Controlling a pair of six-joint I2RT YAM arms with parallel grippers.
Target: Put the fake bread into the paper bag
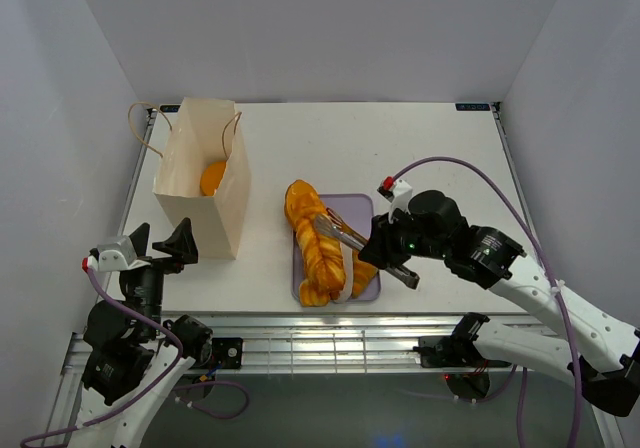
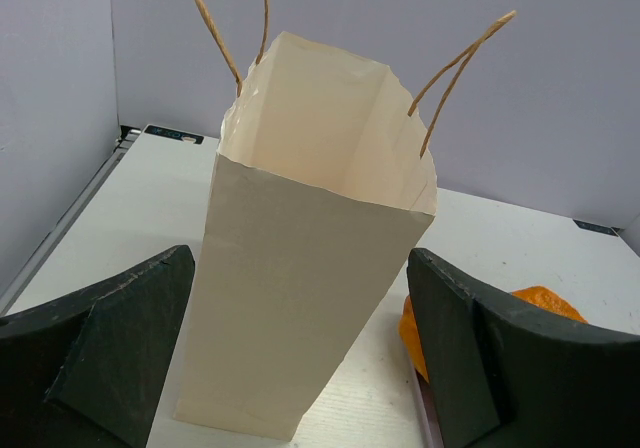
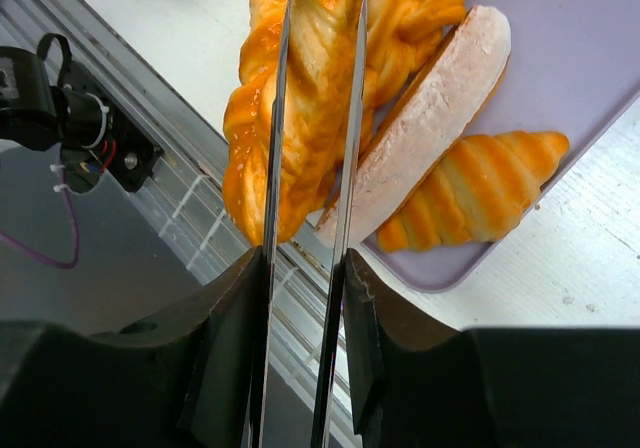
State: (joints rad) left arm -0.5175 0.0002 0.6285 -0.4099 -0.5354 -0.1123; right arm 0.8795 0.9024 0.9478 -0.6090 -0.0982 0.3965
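Observation:
The paper bag (image 1: 200, 183) stands upright and open at the left, with one orange bun (image 1: 212, 178) inside. My left gripper (image 1: 160, 248) is open and empty just in front of the bag (image 2: 300, 268), its fingers (image 2: 120, 338) short of it. My right gripper (image 1: 385, 253) is shut on metal tongs (image 1: 345, 236). The tong arms (image 3: 275, 168) straddle a braided loaf (image 3: 310, 88) on the lilac tray (image 1: 365, 208). A croissant (image 3: 480, 193) and an oval loaf (image 3: 430, 118), pale side up, lie beside it. I cannot tell whether the braided loaf (image 1: 310, 243) is lifted.
The tray (image 3: 590, 58) sits close to the table's front edge, with the metal rail (image 1: 330, 343) just beyond. The bag's cord handles (image 2: 230, 28) stick up. White walls close in the table at the back and sides. An orange pastry (image 2: 545, 301) shows behind my left gripper's right finger.

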